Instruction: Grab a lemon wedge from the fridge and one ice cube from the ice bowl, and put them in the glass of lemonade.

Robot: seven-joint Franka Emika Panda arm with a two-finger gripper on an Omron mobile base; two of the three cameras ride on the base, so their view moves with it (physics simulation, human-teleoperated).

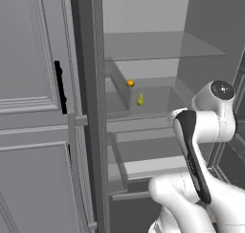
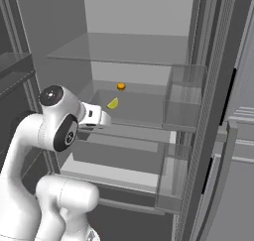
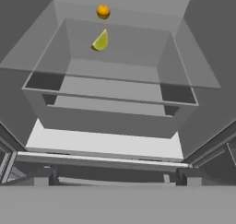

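Jaws standing wide apart; I'm aiming at lemon wedge (image 3: 100,41) in fridge (image 1: 143,45). Risking nudging orange ball (image 3: 103,11) just behind.

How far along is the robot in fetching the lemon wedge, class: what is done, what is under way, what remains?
Done: the fridge stands open. Under way: the open, empty gripper faces the shelf where the lemon wedge lies beside a small orange item. Left: grasp the wedge, fetch an ice cube, and put both in the lemonade.

Matt grey fridge (image 1: 91,107), translucent glassy shelves (image 2: 134,49), smooth yellow-green lemon wedge (image 3: 100,40)
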